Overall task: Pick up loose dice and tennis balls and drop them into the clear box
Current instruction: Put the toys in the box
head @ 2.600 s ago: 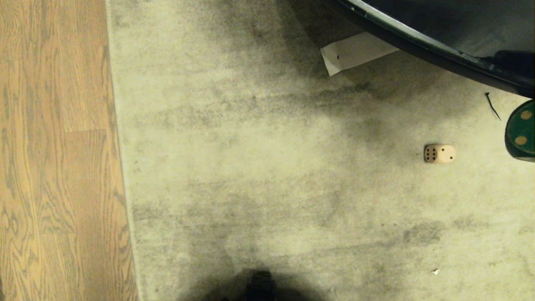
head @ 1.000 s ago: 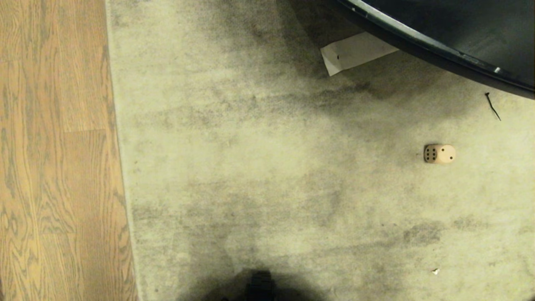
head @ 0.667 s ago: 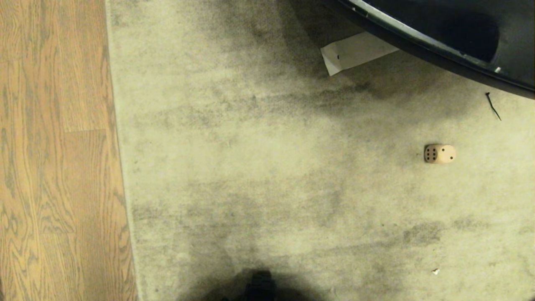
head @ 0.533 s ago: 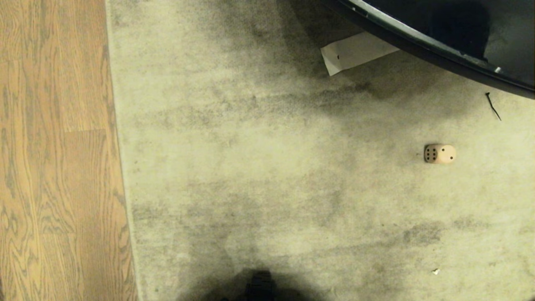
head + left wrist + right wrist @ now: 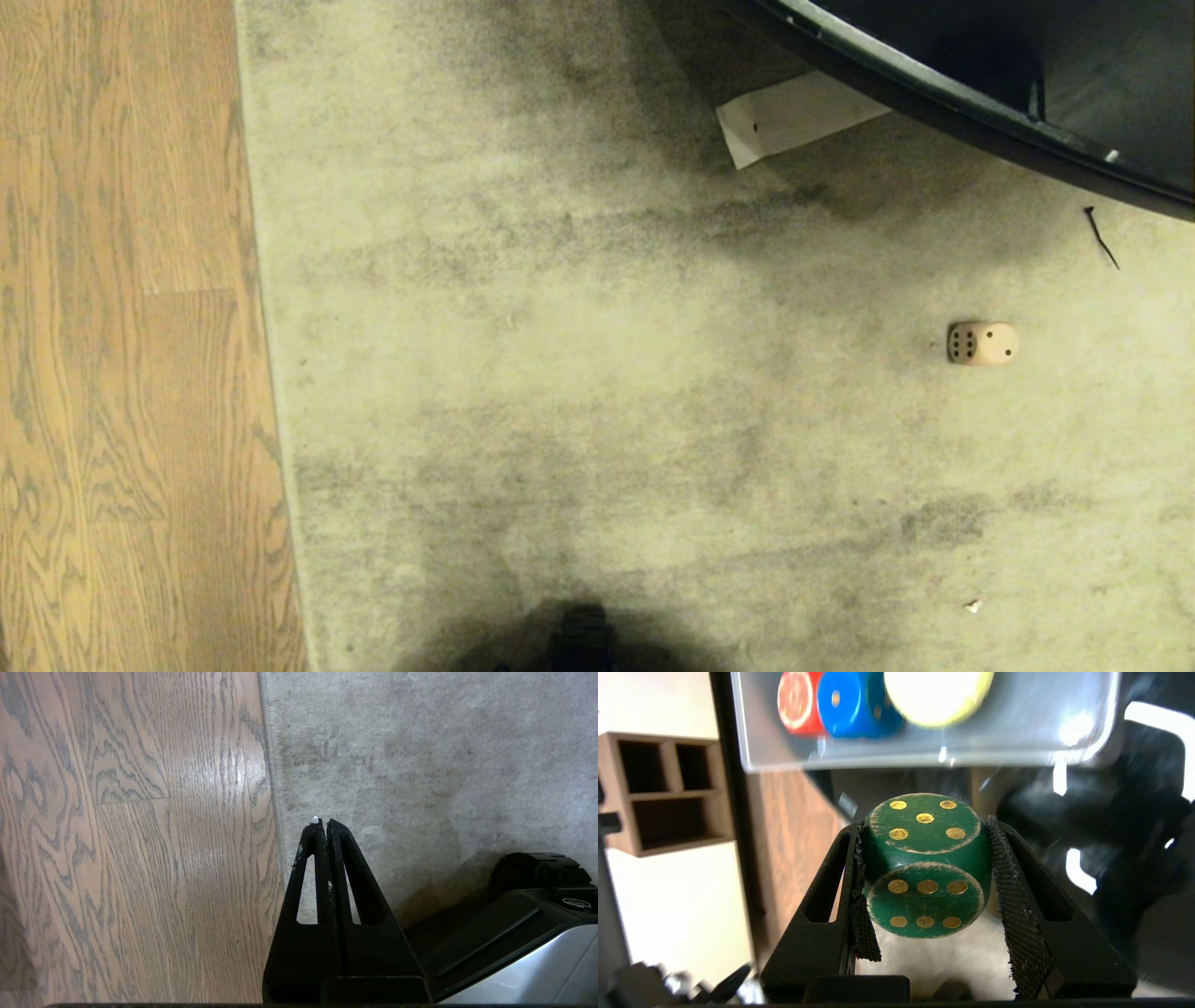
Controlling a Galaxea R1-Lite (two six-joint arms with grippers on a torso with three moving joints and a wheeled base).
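My right gripper (image 5: 924,830) is shut on a dark green die (image 5: 927,868) with yellow pips, held between its two mesh pads. Just beyond the die stands the clear box (image 5: 1017,732), with a red die (image 5: 796,702), a blue die (image 5: 852,702) and a yellow-green tennis ball (image 5: 938,695) inside. A cream die (image 5: 982,343) with dark pips lies on the grey carpet at the right of the head view. My left gripper (image 5: 322,822) hangs shut and empty over the carpet's edge. Neither gripper shows in the head view.
A dark round table edge (image 5: 934,93) crosses the upper right, with a white paper slip (image 5: 794,114) under it. A black twist tie (image 5: 1100,238) lies near the cream die. Wood floor (image 5: 121,336) runs along the left. A wooden shelf unit (image 5: 663,788) stands beside the box.
The green die showed at the head view's right edge at first and has left that view. A dark shape crossed behind the table edge. The cream die has not moved.
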